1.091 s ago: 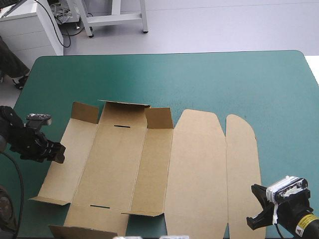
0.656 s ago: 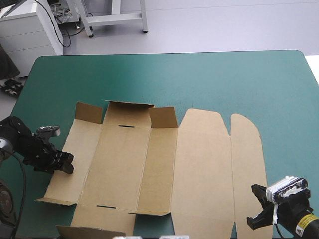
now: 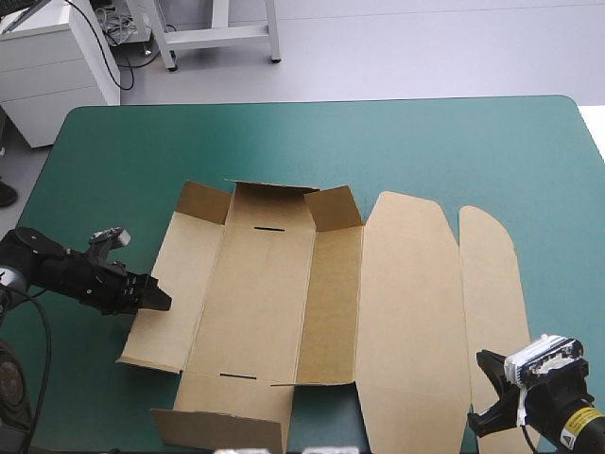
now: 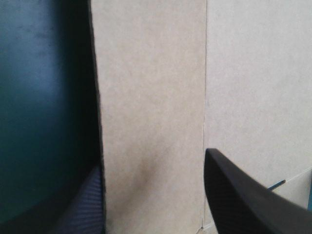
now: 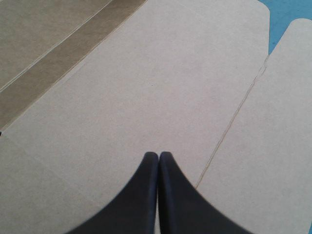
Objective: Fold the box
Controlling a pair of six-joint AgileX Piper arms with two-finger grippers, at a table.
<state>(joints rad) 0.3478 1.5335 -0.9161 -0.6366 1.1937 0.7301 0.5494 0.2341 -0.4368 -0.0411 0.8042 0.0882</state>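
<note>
**At the box's left edge: open end effector astride the outer panel**

- Grip state: the left end effector has its fingers wide apart. One is at the board's very edge beside the teal-green cover, the other over the left side panel. Nothing is gripped.
- The right end effector has its fingers closed to a point, empty, above the lid panel near its near right corner. Contact with the board cannot be told.
- The box is a brown cut sheet lying mid-table, mostly flat. The far flaps stand partly up.
- Handling (judgement): light, stiff within each panel, and weak along the creases. It will likely slide on the cover if pushed. Best hold is the left panel's free long edge, pinched and swung up about its crease.
- Obstacles: nothing else is seen near the sheet. The raised far flaps may foul the rising wall.
</note>
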